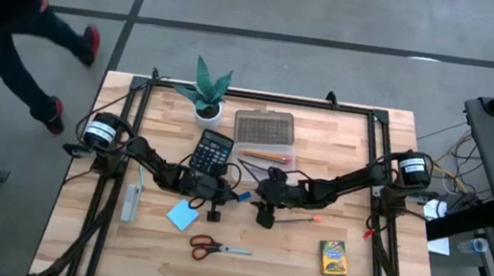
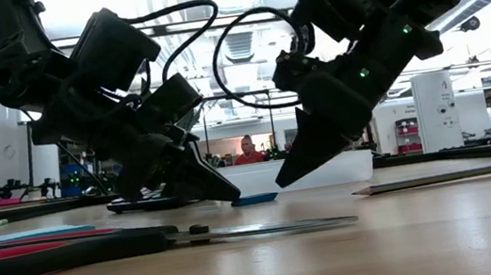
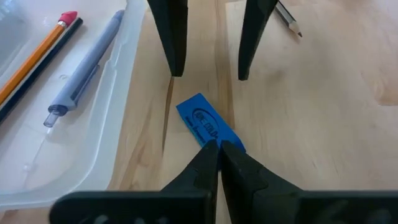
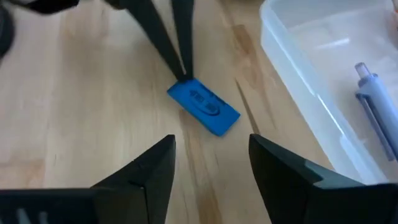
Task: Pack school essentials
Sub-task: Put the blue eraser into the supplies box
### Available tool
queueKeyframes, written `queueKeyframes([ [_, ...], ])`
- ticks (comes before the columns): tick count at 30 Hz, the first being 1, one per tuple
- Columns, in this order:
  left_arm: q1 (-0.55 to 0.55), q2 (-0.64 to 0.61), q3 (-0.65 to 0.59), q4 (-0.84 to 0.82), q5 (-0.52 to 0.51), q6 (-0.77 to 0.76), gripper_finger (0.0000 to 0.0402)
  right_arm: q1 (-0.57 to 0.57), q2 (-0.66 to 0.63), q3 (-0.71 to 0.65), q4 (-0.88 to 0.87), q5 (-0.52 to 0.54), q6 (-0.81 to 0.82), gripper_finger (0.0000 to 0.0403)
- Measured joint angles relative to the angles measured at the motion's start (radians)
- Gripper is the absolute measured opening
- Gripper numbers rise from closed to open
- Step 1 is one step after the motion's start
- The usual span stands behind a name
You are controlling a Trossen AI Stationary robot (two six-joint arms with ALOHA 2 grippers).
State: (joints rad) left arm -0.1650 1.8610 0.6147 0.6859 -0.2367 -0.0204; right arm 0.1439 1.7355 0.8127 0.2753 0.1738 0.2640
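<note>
The tiny blue eraser lies mid-table beside the clear box, partly hidden by the left gripper, whose fingers are pressed together at its edge. The right gripper hovers before it, fingers apart, holding nothing

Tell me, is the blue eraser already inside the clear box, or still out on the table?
Out. The blue eraser lies flat on bare wood beside the clear box, between both grippers.
</note>
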Motion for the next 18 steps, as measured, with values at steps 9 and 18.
queueKeyframes([
  [9, 0.002, 0.001, 0.003, -0.003, 0.06, 0.0, 0.0, 0.011, 0.001, 0.0, 0.003, 0.001, -0.153, 0.0182],
  [18, 0.0, -0.01, 0.006, -0.024, 0.163, 0.0, 0.0, 0.04, -0.015, 0.0, -0.012, 0.012, -0.171, 0.0174],
])
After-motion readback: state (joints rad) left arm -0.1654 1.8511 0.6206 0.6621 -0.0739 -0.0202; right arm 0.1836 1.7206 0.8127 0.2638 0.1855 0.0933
